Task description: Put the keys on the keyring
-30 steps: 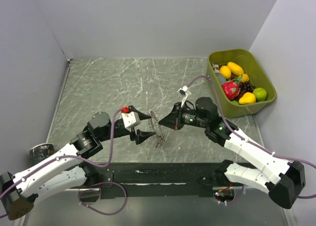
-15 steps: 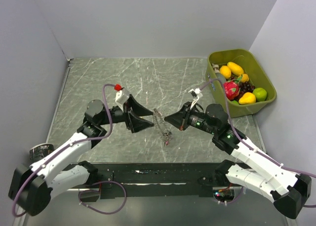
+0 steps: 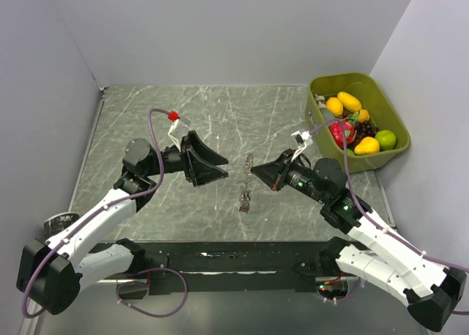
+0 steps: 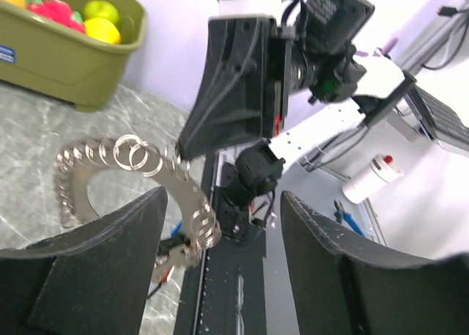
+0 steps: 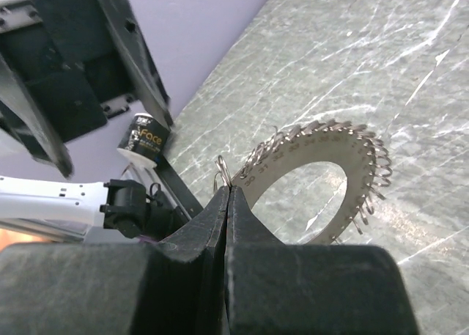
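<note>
Left pincer [image 3: 224, 168] farther from keyring [image 3: 247, 179]; fruit [image 3: 350, 101] inside green bin [image 3: 341, 77].

My right pincer [image 5: 228, 196] is matte black plastic, kinda grainy up close. The keyring [image 5: 315, 146] looks like flat brushed metal with shiny little wire loops. The table [image 5: 381, 56] is smooth grey veined stone, slight sheen.

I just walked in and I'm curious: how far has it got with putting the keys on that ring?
Done: the keyring is picked up, pinched at its rim by the right gripper. In hand: the left gripper hangs open and empty, facing the ring. Left: no key is held; something small dangles from the ring's lower end, but I cannot tell whether it is a key.
</note>
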### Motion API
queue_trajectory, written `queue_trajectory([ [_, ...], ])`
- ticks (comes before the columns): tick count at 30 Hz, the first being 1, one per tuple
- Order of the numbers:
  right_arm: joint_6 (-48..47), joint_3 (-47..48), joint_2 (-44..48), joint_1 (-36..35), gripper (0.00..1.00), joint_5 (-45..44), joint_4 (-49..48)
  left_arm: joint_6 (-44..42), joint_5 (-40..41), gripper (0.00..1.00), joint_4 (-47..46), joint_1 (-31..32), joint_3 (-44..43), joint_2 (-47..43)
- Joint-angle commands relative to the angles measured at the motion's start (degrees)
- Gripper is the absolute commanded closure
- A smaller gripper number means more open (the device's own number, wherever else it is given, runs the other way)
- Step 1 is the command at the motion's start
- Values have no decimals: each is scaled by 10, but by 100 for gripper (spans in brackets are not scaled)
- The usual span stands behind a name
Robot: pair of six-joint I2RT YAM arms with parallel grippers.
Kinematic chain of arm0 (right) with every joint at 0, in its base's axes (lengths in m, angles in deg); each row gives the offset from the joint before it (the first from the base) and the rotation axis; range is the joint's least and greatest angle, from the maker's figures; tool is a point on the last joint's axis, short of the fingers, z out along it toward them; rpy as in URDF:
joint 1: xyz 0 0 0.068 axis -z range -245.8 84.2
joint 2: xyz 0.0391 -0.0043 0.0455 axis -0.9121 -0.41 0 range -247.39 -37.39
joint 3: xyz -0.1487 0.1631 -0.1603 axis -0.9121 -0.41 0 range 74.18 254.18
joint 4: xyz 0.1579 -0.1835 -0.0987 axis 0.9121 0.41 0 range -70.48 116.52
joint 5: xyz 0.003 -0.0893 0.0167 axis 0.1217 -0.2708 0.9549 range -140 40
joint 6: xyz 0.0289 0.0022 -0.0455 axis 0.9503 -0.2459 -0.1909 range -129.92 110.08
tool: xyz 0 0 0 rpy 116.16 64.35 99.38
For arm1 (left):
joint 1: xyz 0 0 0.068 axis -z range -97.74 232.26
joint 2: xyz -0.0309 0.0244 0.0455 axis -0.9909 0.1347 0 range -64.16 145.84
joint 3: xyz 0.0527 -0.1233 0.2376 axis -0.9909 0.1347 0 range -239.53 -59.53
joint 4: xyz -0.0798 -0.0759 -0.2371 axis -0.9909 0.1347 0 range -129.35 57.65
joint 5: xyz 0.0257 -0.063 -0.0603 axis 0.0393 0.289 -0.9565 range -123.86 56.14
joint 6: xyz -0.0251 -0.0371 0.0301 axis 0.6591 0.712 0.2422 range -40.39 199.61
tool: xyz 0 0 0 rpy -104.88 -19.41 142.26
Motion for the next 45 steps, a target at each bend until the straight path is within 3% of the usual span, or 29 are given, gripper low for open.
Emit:
queue_trajectory([
  [1,-7,-4,4,5,100,6,-73,-10,22,32,44,-1,-38,13],
  [7,-9,-2,-1,5,100,19,-83,48,21,37,9,3,-41,67],
  [10,-9,-1,1,6,100,18,-81,31,34,44,62,20,-67,91],
  [14,-8,0,-1,5,100,18,-79,20,35,66,80,44,-95,119],
  [17,-8,0,-4,6,100,18,-78,31,22,71,64,50,-95,134],
  [27,-7,-2,0,5,100,8,-73,10,21,72,95,57,-105,145],
  [33,-7,-4,3,6,100,2,-72,-9,30,62,122,57,-107,143],
  [45,-3,-8,-4,6,100,10,-79,-6,35,68,115,59,-109,136],
])
